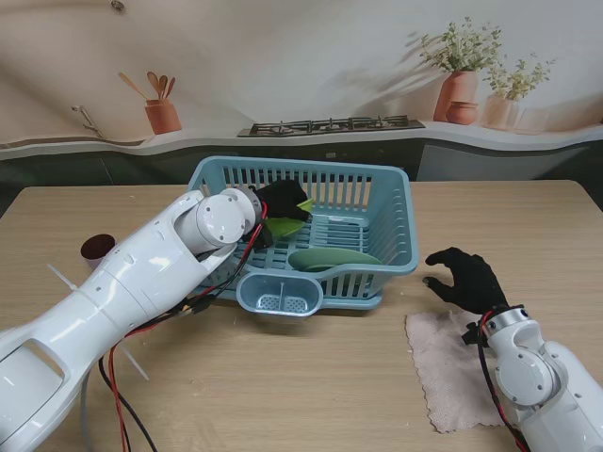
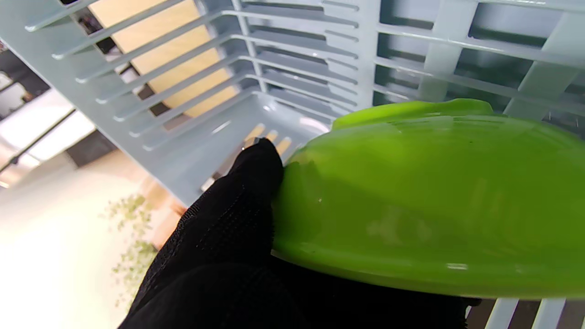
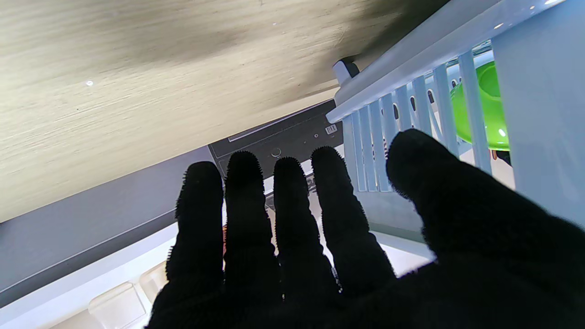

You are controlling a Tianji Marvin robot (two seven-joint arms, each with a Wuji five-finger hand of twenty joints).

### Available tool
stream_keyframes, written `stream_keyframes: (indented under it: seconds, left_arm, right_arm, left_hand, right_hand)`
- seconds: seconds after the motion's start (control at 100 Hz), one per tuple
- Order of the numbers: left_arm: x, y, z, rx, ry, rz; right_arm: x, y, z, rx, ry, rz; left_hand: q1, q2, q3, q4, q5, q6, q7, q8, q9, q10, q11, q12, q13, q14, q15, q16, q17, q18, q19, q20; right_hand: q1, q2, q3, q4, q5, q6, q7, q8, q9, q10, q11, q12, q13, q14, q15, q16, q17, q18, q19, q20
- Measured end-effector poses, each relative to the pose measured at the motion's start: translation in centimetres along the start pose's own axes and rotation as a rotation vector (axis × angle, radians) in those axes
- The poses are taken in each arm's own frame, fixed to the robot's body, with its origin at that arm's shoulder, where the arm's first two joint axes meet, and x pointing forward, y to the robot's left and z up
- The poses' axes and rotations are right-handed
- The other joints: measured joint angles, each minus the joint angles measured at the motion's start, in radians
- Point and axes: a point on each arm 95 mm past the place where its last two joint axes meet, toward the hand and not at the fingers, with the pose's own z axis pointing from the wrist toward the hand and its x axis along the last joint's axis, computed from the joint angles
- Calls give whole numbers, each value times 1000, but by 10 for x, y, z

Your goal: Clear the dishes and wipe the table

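Observation:
My left hand [image 1: 281, 200] is inside the light blue dish basket [image 1: 396, 193], shut on a bright green plate [image 1: 283, 227]. The left wrist view shows that green plate [image 2: 425, 201] tilted against the glove, with the thumb [image 2: 256, 169] pressed on its rim. A darker green plate [image 1: 334, 258] leans against the basket's near side. My right hand [image 1: 468, 278] hovers open over the table to the right of the basket, fingers spread, just beyond a pinkish cloth [image 1: 452, 367]. Through the basket slats [image 3: 411, 119] the right wrist view catches the green plate [image 3: 486, 109].
A small brown cup [image 1: 96, 249] stands on the table at the left, partly behind my left arm. A cutlery pocket [image 1: 280, 295] juts from the basket's near side. Red and black cables [image 1: 118, 405] hang from the left arm.

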Motion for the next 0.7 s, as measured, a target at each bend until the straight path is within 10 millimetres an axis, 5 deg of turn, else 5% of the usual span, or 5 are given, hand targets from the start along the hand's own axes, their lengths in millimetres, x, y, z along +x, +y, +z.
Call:
stream_keyframes:
  seconds: [0.7]
  left_arm:
    - [7, 14, 9, -43, -15, -88]
  right_arm:
    - [0, -1, -1, -2, -2, 1]
  left_hand:
    - [0, 0, 0, 0, 0, -36, -2, -2, 0, -34, -102, -4, -57, 0, -173, -104, -124, 0, -152, 3]
  right_hand:
    - [0, 0, 0, 0, 12, 0, -2, 2, 2, 0, -2, 0, 0, 0, -7, -1, 0, 0, -6, 0]
